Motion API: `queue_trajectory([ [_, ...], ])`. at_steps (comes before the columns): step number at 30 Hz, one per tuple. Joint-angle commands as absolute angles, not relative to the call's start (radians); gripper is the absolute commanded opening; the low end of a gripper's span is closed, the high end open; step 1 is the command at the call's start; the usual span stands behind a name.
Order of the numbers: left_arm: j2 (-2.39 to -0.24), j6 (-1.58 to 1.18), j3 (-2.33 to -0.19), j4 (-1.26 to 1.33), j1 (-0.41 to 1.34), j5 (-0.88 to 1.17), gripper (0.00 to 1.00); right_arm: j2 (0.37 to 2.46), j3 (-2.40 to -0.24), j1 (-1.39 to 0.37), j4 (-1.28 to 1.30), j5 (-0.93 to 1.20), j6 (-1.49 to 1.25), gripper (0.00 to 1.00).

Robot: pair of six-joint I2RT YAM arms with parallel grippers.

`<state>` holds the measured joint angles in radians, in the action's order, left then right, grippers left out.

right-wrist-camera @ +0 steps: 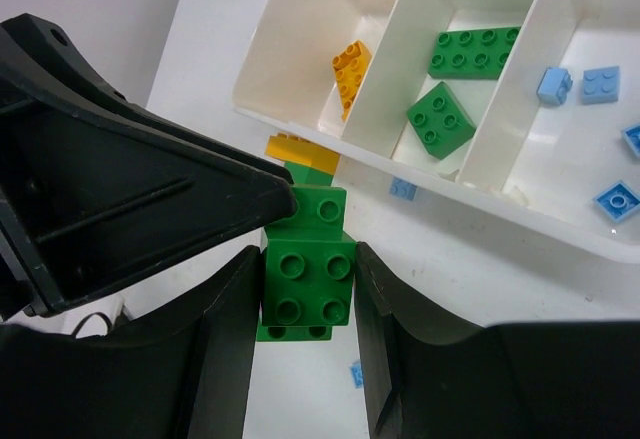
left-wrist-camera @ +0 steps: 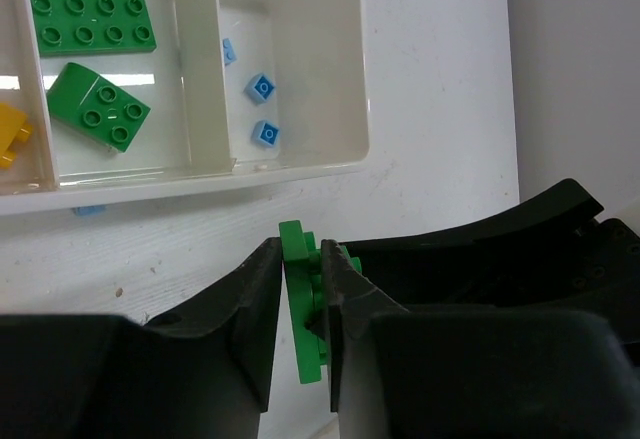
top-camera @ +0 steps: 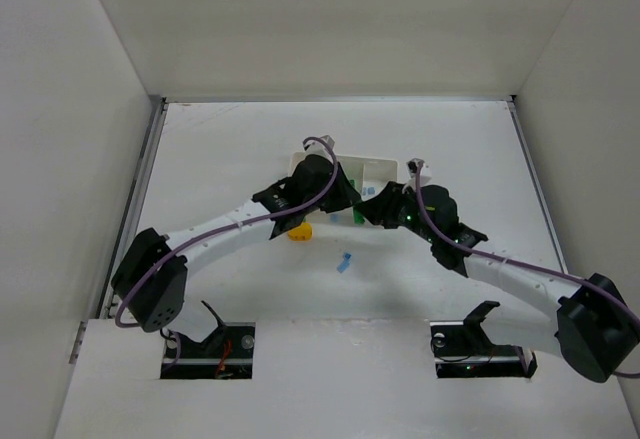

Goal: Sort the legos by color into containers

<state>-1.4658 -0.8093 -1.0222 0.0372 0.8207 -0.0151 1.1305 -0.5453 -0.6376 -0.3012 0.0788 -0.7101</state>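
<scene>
Table (top-camera: 240, 159), contents:
- green stack (right-wrist-camera: 306, 289): joined green bricks, just in front of the tray (left-wrist-camera: 300, 171), held from both sides. It is lifted off the table.
- left gripper (left-wrist-camera: 300, 259): jaws closed on the green stack, seen edge-on.
- right gripper (right-wrist-camera: 307, 254): jaws clamped on the stack's 4-stud block.
- tray, 3 compartments: 1 yellow brick (right-wrist-camera: 350, 71) at one end; 2 green bricks (right-wrist-camera: 440, 119) in the middle; light blue bricks (right-wrist-camera: 600, 84) at the other end.
- loose yellow brick (right-wrist-camera: 298, 146): on the table left of the stack, in front of the tray's left end.
- loose light blue brick (right-wrist-camera: 403, 189): just beside the tray's front wall.
</scene>
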Motion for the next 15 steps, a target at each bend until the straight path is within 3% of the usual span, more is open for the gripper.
queue_trajectory([
  [1,-1.47,-0.816,-1.074,0.052,0.832,-0.012,0.16,1.1,-0.58,-0.648,-0.333,0.069,-0.695,0.25],
  [6,-1.471,-0.813,-1.059,0.057,0.835,-0.012,0.09,1.08,-0.574,-0.648,-0.339,0.075,-0.701,0.25],
  [15,-1.454,-0.808,-0.999,0.067,0.805,-0.037,0.06,1.04,-0.56,-0.624,-0.334,0.123,-0.709,0.26],
])
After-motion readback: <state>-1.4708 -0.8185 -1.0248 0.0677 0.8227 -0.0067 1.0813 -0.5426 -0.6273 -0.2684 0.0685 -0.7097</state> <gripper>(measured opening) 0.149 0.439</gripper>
